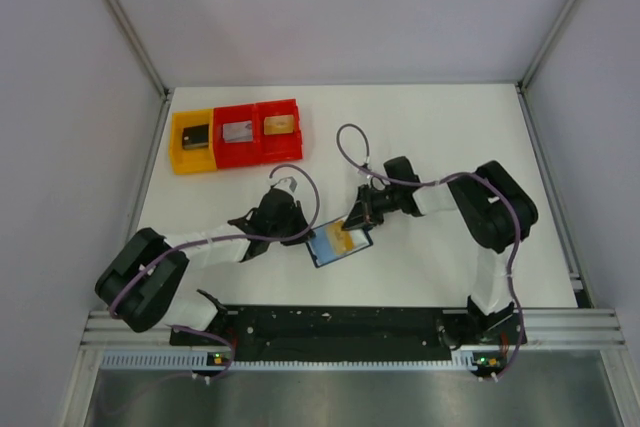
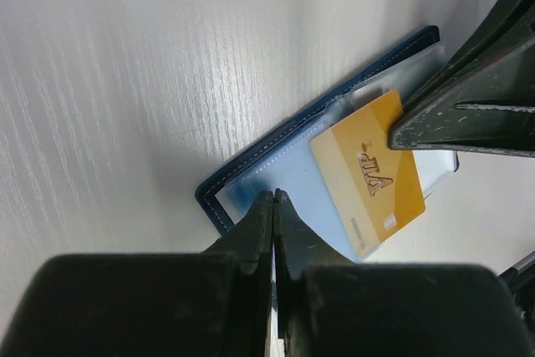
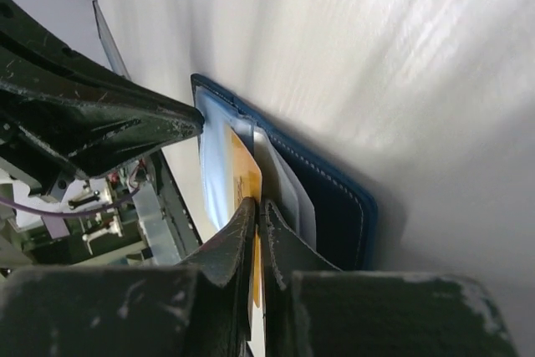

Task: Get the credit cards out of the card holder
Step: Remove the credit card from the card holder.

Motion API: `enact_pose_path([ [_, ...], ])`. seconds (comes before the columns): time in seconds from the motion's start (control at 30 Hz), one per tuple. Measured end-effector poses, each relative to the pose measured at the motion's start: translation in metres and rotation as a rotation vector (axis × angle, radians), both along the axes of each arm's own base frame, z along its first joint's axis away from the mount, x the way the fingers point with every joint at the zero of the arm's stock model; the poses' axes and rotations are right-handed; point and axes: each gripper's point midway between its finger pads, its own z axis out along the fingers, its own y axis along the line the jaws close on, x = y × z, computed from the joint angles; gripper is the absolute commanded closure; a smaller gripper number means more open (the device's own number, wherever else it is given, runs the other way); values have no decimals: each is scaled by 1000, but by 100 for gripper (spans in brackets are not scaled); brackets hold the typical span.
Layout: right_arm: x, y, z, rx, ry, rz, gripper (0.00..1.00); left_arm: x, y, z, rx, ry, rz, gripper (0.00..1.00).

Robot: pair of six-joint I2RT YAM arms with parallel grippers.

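Note:
The dark navy card holder (image 1: 325,250) lies open on the white table between the two arms, its light-blue sleeves up. A gold credit card (image 1: 346,239) marked VIP (image 2: 372,175) sticks partway out of a clear sleeve. My right gripper (image 1: 358,226) is shut on this card's edge (image 3: 245,175), its tips (image 3: 259,205) pinching it beside the holder's navy cover (image 3: 334,196). My left gripper (image 2: 274,199) is shut with nothing between its fingers; its tips rest on the holder's inner face (image 2: 288,160) near the left corner. White cards show behind the gold one.
At the back left stand a yellow bin (image 1: 176,149) and two red bins (image 1: 240,151) (image 1: 296,119), each with a card-like item inside. The right arm's cable loops over the table (image 1: 345,142). The arm bases sit on the rail at the near edge (image 1: 340,322).

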Motion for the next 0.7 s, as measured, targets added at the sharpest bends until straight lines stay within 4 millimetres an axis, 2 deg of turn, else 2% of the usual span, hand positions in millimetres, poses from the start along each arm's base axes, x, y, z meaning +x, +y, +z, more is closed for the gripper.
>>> enact_pose_path([
  [0.23,-5,-30,20,-9,-41,-117,100,-5,5,7,3,-3,6,91],
  [0.4,-3,-35,51,49,-125,-220,100,-2,3,29,-41,-56,9,83],
  [0.47,-1,-35,63,78,-149,-254,100,-1,1,38,-60,-75,7,75],
  [0.6,4,-35,80,138,-182,-320,100,-2,-4,56,-114,-107,-8,52],
  [0.7,4,-38,92,190,-187,-382,100,-2,-11,78,-189,-153,-22,33],
])
